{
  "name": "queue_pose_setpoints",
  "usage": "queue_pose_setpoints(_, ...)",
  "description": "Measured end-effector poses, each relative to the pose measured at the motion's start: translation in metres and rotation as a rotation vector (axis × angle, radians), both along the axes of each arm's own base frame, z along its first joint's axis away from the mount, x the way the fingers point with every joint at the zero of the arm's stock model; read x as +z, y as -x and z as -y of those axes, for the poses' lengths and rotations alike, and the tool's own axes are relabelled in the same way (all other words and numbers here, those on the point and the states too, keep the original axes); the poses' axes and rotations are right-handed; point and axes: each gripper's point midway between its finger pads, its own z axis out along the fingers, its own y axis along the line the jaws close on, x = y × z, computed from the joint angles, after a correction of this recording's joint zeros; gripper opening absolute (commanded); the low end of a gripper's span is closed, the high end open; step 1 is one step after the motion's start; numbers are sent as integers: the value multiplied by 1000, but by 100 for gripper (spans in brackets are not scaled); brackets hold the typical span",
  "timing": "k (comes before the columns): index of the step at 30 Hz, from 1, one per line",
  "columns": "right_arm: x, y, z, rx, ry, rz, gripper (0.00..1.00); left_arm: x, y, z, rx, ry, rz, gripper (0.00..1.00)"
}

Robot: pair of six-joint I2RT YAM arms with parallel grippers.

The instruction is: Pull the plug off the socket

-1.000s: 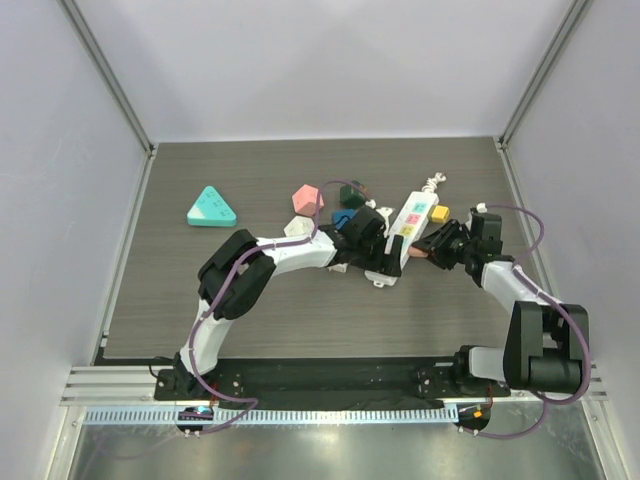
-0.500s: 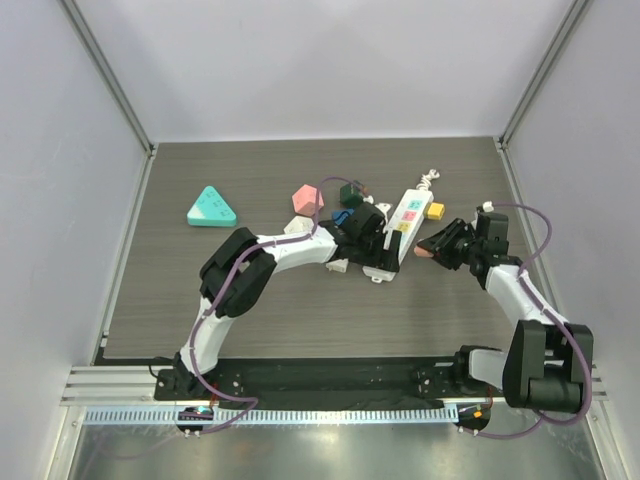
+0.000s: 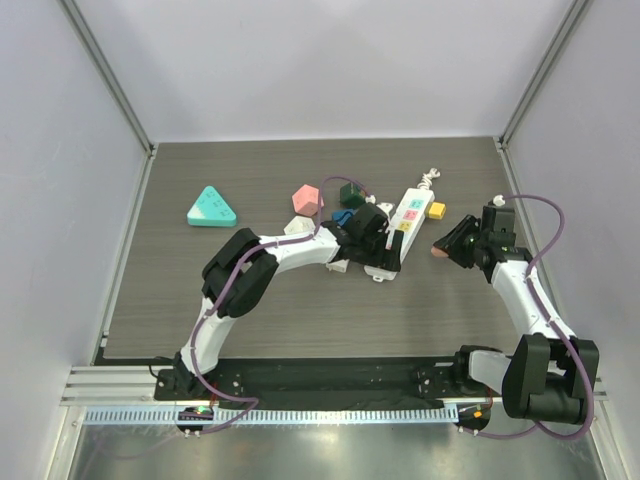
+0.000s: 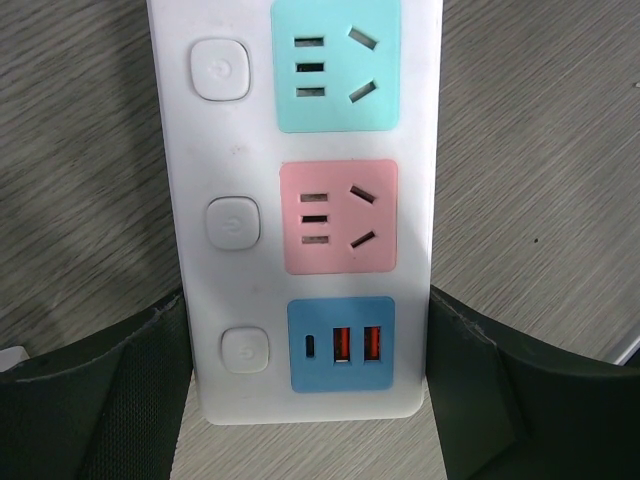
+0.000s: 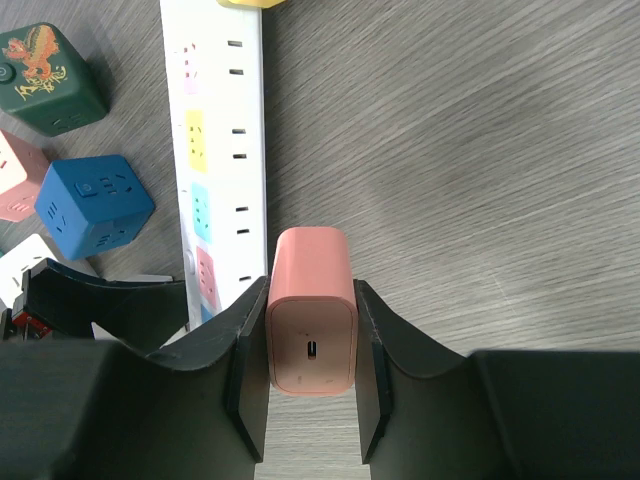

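Right tool (image 5: 310, 300) clamped on pink plug (image 5: 311, 340), clear of power strip (image 4: 315, 120); left tool (image 4: 308, 330) grips strip's end. Right should carry plug aside and set it on worktop (image 3: 300, 310).

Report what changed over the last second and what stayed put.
The right gripper, shut on the pink plug, carried it rightward away from the power strip, widening the gap, and the right arm swung outward with it. The left gripper stayed clamped on the strip's end. The strip and the teal triangle barely moved.
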Motion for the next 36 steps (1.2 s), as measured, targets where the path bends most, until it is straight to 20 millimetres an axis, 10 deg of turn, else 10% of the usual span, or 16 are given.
queue_pose_setpoints(29,14,2,-5,37,-10,23,1,5,20,-18,5,-16,-64,91)
queue_pose_setpoints(36,10,6,-53,230,-77,16,1,86,22,-51,62,62,52,89)
